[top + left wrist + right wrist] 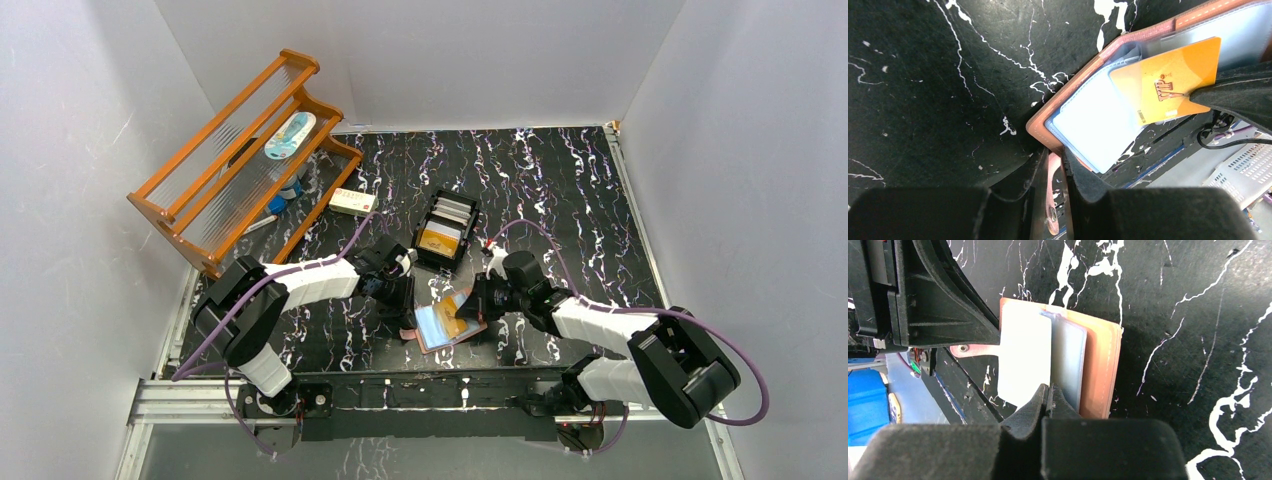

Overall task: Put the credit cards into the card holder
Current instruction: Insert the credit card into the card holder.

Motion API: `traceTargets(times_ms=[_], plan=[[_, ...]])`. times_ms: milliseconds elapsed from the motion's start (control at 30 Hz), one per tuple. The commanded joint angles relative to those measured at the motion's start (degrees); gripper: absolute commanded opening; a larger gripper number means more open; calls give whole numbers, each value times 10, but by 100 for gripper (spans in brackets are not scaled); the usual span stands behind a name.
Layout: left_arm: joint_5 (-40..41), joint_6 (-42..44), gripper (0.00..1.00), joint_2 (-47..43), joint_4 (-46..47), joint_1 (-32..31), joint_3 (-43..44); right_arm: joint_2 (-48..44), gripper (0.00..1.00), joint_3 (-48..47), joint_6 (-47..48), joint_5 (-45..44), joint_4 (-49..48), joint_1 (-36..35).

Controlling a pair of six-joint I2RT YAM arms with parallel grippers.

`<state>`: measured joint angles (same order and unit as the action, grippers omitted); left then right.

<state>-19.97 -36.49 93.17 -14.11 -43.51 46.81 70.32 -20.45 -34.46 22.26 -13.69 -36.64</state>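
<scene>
Our left gripper [1057, 167] clamps the open card holder [1075, 77]; our right gripper [1049, 395] pinches a gold card [1173, 80] partly inside its sleeve.

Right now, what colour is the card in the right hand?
Gold-orange card with a reddish printed logo; clearest in the left wrist view.
</scene>
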Motion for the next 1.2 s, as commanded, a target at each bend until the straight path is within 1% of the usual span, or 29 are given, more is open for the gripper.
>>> traceTargets(times_ms=[0, 200, 367, 633, 933, 1033, 1133, 1167], plan=[[72, 16, 16, 36, -24, -13, -29, -16, 0, -6, 14, -21, 0, 10], [74, 17, 16, 35, -24, -12, -29, -15, 0, -3, 12, -14, -10, 11], [74, 18, 16, 37, -24, -12, -31, -23, 0, -11, 29, -17, 17, 19], [76, 22, 16, 35, -25, -13, -26, -2, 0, -15, 41, 22, 14, 31], [78, 24, 16, 35, -28, -13, -23, 10, 0, -26, 62, 43, 13, 31], [76, 22, 16, 32, -29, -13, -21, 14, 0, -20, 48, 51, -1, 31], [74, 17, 16, 28, -28, -14, -22, 13, 0, -1, -3, 60, -48, 31], [73, 17, 16, 28, -27, -14, -21, 14, 0, 18, -20, 60, -64, 31]])
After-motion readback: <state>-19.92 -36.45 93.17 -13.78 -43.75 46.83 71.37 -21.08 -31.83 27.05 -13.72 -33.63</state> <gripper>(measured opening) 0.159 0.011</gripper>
